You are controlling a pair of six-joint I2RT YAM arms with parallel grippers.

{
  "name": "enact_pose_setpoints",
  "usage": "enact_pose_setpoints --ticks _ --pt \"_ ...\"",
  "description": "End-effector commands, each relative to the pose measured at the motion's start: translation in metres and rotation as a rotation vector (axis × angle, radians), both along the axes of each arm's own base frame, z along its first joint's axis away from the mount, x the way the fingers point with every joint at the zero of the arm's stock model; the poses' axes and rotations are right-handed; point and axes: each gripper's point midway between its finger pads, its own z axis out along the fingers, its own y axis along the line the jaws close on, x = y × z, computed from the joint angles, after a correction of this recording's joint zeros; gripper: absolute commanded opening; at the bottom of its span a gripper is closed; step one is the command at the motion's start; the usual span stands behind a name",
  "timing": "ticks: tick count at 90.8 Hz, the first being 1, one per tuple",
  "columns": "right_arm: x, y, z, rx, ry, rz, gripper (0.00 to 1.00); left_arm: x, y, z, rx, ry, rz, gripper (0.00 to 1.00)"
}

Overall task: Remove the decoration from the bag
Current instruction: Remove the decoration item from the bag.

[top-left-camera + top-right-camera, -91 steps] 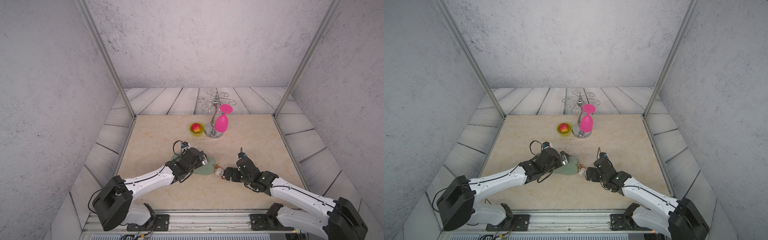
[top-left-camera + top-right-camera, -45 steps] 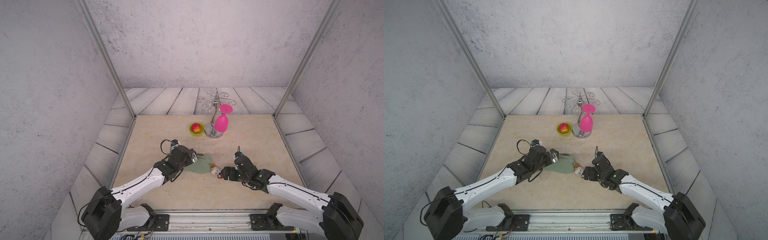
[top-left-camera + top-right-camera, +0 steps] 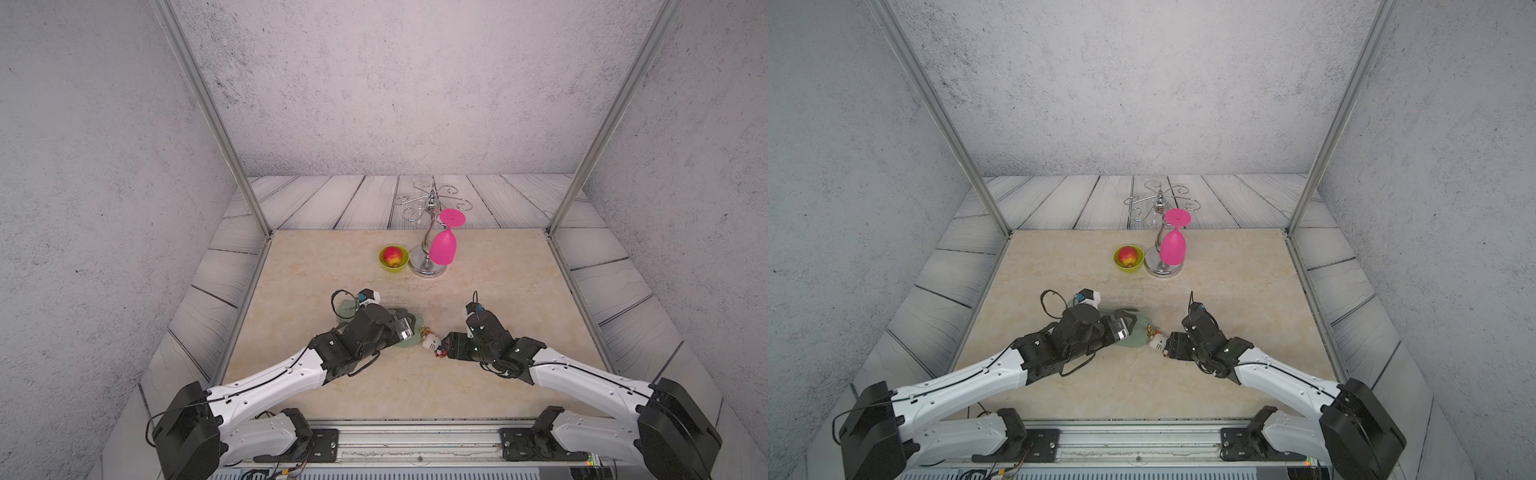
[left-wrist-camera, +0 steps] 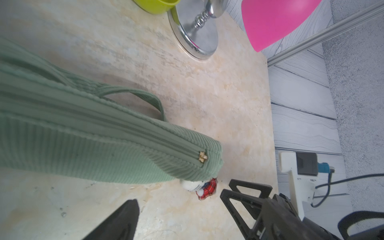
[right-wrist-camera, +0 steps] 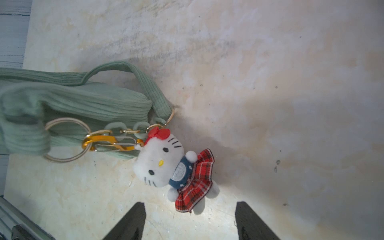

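Two grippers, both with jaws apart: the right gripper frames the feet of the decoration, which lies on the surface clipped to the bag; the left gripper sits over the bag.

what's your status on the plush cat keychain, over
Left gripper open over sage-green ribbed fabric pouch. Right gripper open, straddling legs of white plush cat keychain, no grip. Orange clasp hooked to pouch's gold ring. Nothing blocking.

Robot lab booth — alu frame posts.
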Motion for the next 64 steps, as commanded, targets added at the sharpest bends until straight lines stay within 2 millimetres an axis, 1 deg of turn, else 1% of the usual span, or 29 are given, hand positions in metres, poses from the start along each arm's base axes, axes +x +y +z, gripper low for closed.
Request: enact_pose_setpoints --ticks 1,18,26,39,47,64 --pt "-0.001 0.003 -0.005 0.016 0.017 0.003 0.7 0.002 -0.006 -0.007 -0.018 0.01 0.019 0.99" --pt "-0.002 0.005 -0.014 0.016 0.04 0.007 0.68 0.002 -0.025 -0.014 -0.021 0.017 -0.012 1.0" --pt "-0.002 0.005 -0.018 0.017 0.048 -0.001 0.68 0.001 -0.031 -0.014 -0.025 0.015 -0.02 0.99" --pt "-0.004 0.004 -0.023 0.017 0.057 -0.008 0.68 0.001 -0.038 -0.011 -0.03 0.003 -0.023 0.93" --pt "-0.004 0.002 -0.024 0.014 0.06 -0.015 0.69 0.001 -0.043 -0.01 -0.038 -0.002 -0.028 0.88" --pt "-0.007 -0.004 -0.025 0.003 0.06 -0.026 0.72 0.004 -0.052 -0.015 -0.038 0.001 -0.038 0.77"
